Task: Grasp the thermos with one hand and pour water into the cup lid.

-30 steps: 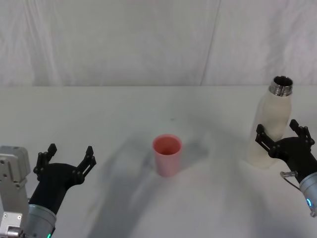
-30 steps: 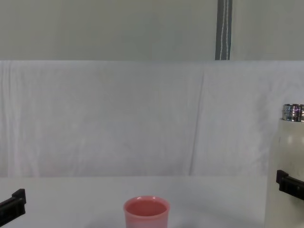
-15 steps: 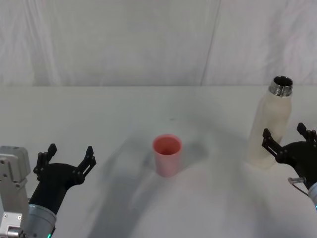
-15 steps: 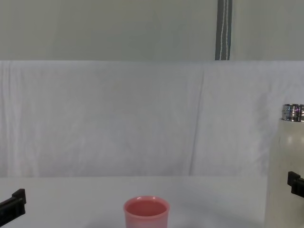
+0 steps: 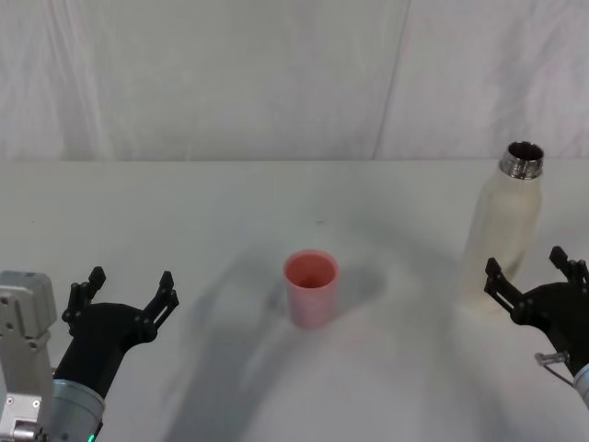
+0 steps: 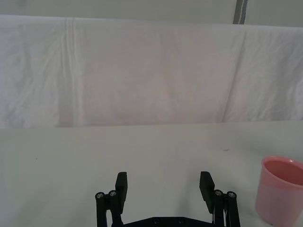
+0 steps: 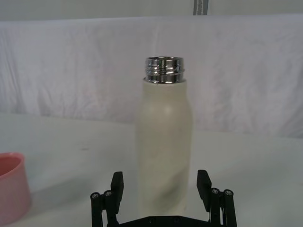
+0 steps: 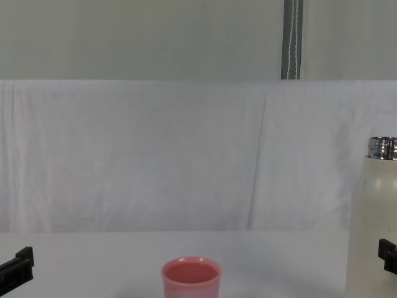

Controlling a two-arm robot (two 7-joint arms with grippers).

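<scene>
- Currently, you have the thermos standing upright on the table, at the robot's right side, with its steel neck uncapped.
- The right gripper sits just in front of the thermos base. Its black fingers are spread wide, one on each side of the bottle body, and neither touches it.
- In the right wrist view, you see the thermos centred between the two fingertips, just beyond them.
- The cup lid stands upright near the table's middle, mouth up, well apart from the thermos and to its left.
- The left gripper hovers low at the near left of the table, well apart from the cup lid. Its fingers are spread wide and hold nothing.
- In the left wrist view, the cup lid appears off to one side of the left gripper, not between its fingers.
- A white cloth backdrop hangs behind the table.
</scene>
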